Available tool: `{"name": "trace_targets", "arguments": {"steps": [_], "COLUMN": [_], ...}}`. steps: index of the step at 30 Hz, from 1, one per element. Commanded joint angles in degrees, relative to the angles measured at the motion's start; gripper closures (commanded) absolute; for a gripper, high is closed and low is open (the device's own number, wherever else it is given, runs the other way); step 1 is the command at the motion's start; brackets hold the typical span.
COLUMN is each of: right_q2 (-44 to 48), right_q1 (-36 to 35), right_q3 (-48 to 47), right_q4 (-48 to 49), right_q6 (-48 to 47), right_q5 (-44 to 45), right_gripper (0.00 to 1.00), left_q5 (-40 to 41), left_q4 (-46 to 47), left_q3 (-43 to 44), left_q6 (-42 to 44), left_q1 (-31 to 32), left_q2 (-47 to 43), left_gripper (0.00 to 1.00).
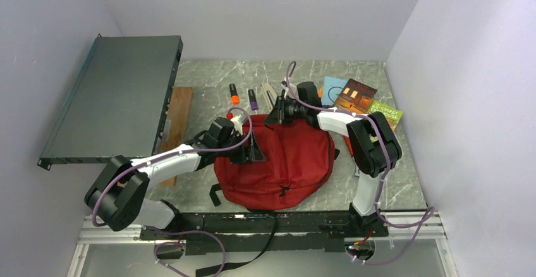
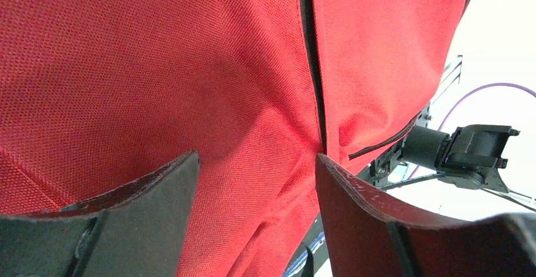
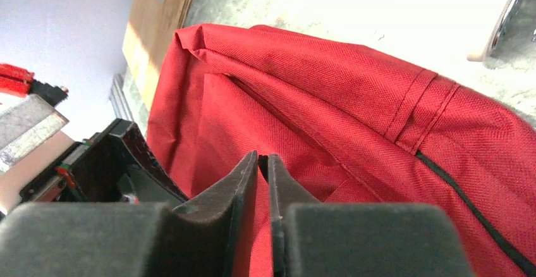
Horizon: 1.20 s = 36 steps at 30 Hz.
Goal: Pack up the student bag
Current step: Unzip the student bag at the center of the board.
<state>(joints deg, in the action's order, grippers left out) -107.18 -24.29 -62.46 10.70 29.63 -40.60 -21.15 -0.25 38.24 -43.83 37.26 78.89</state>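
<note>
Student bag (image 1: 281, 163) is lying flat on the marble surface (image 1: 205, 78), between the two arms, its black zipper line running across the red fabric.

Left gripper (image 2: 256, 163) is sitting at the bag's left side with its fingers (image 2: 158, 188) spread wide. Red fabric and the zipper seam are filling the gap between them; I cannot tell whether the pads are pressing on the cloth.

Right gripper (image 3: 262, 160) is working at the bag's far edge. Its jaws are nearly together, only a thin slit between them, and a thin black strip is showing there.

Beyond the bag's far edge, an orange marker (image 1: 234, 93) and a purple marker (image 1: 253, 100) are lying near each other. Far right of the bag, a few books (image 1: 357, 95) are overlapping. Left of the bag, a wooden board (image 1: 179, 109) is lying beside a dark flat case (image 1: 114, 97)
</note>
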Motion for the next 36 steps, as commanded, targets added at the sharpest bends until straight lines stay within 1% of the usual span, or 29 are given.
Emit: {"name": "trace_targets", "arguments": {"steps": [1,2,8,11,12,16,20,22,24,28,29,30,32,34,36], "right_q2": [0.0,0.1,0.9,1.1,0.8,-0.4,-1.4,-1.6,-2.2,-2.6,-2.6,-2.6,-2.6,-1.0,2.0], "right_q1": [0.3,0.3,0.2,0.2,0.2,0.1,-0.2,-0.3,-0.3,-0.7,-0.7,-0.7,-0.8,-0.7,-0.7], "right_q3": [-2.8,-2.8,-1.4,-1.7,-2.2,-3.3,-3.7,-3.6,-4.0,-4.8,-5.0,-5.2,-5.8,-5.3,-3.1], "right_q4": [0.5,0.4,0.9,0.0,-0.9,-1.8,-2.3,-1.9,-1.9,-2.6,-2.8,-3.0,-4.2,-5.0,-2.6], "right_q6": [-0.6,-0.5,-1.4,-2.7,-3.5,-4.8,-5.9,-5.8,-5.4,-6.3,-6.5,-6.6,-6.7,-6.2,-4.0], "right_q5": [-0.9,-0.9,-0.4,-0.1,0.0,-0.8,-0.6,-0.5,-0.7,0.0,0.2,0.2,0.5,1.7,1.5], "right_gripper": [0.98,1.0,1.0,0.83,0.8,0.74,0.7,0.7,0.75,0.74,0.76,0.81,0.99,1.0,1.0], "left_q5": [-0.5,-0.5,-0.6,-0.7,-0.7,-0.8,-0.7,-0.7,-0.7,-1.1,-1.0,-0.9,-0.3,-1.2,-3.3], "left_q4": [1.6,1.6,1.9,1.9,2.0,2.0,1.9,1.9,2.0,2.2,2.2,2.0,1.6,3.0,5.7], "left_q3": [-0.6,-0.6,-0.7,-0.8,-0.8,-0.9,-1.1,-1.1,-1.1,-0.4,-0.3,0.0,0.9,1.7,1.9], "left_q6": [-0.2,-0.2,-0.3,-0.3,-0.3,-0.4,-0.4,-0.3,-0.4,-0.6,-0.6,-0.4,0.0,-0.7,-3.0], "left_q1": [-0.2,-0.2,-0.2,-0.2,-0.2,-0.2,-0.2,-0.2,-0.2,-0.2,-0.2,-0.2,-0.5,-1.4,-3.5], "left_q2": [-2.4,-2.4,-2.4,-2.4,-2.5,-2.9,-3.3,-3.3,-3.1,-2.5,-2.5,-2.5,-2.2,-1.3,0.0], "left_gripper": [0.27,0.27,0.27,0.27,0.27,0.27,0.27,0.27,0.27,0.27,0.27,0.27,0.27,0.29,0.33]}}
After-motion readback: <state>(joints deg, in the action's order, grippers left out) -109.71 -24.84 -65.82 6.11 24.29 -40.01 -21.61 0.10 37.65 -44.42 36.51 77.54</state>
